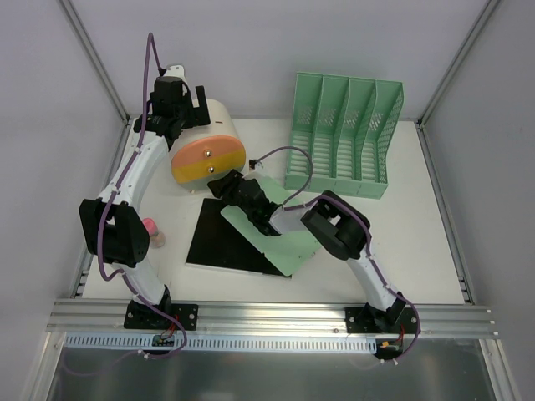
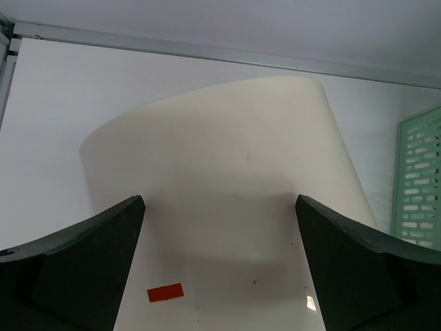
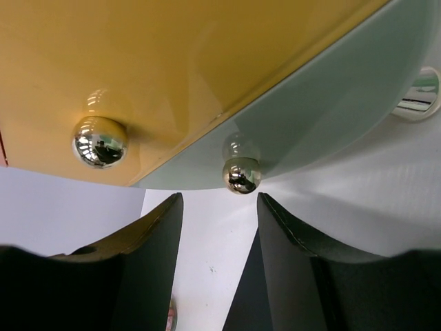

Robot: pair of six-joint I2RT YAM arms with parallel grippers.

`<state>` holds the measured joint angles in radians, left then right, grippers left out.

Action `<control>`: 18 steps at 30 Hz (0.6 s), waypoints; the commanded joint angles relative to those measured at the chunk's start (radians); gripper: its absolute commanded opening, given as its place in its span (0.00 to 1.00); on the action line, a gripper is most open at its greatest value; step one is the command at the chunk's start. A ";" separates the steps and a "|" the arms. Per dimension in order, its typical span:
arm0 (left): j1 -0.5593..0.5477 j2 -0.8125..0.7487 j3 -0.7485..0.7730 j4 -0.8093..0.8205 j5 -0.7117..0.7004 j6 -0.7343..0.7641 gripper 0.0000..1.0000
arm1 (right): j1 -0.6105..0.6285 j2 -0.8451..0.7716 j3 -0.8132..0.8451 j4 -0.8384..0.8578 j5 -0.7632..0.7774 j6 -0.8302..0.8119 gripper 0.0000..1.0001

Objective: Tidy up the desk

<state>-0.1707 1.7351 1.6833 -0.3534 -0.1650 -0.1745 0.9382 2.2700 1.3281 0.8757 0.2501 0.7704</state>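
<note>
On the white desk (image 1: 418, 251) lies a cream rounded drawer box (image 1: 219, 125) with an orange and yellow front (image 1: 207, 160) and three metal knobs. My left gripper (image 1: 191, 113) is open above the box's back end. In the left wrist view its fingers (image 2: 96, 255) stand wide apart over the cream body (image 2: 227, 158). My right gripper (image 1: 219, 185) is at the front's lower edge. In the right wrist view it (image 3: 219, 196) is open and empty, with one knob (image 3: 241, 176) just ahead of the fingertips and another knob (image 3: 100, 141) to the left.
A mint green file rack (image 1: 343, 138) stands at the back right and shows at the left wrist view's edge (image 2: 420, 200). A black sheet (image 1: 221, 242) and a green sheet (image 1: 288, 246) lie under the right arm. A small pink object (image 1: 151, 230) sits by the left arm.
</note>
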 commanded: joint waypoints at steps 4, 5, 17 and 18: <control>-0.004 0.006 -0.034 -0.102 -0.001 0.017 0.94 | -0.003 0.025 0.056 0.014 0.064 0.007 0.51; -0.004 0.006 -0.033 -0.102 -0.001 0.018 0.94 | -0.004 0.026 0.056 0.013 0.067 0.009 0.51; -0.004 0.011 -0.033 -0.099 0.002 0.015 0.94 | -0.012 0.046 0.102 -0.018 0.078 -0.002 0.50; -0.004 0.011 -0.033 -0.101 0.002 0.017 0.94 | -0.012 0.048 0.102 -0.018 0.078 -0.003 0.50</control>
<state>-0.1707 1.7351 1.6833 -0.3531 -0.1650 -0.1745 0.9325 2.3093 1.3861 0.8463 0.2768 0.7700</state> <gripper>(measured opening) 0.938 0.501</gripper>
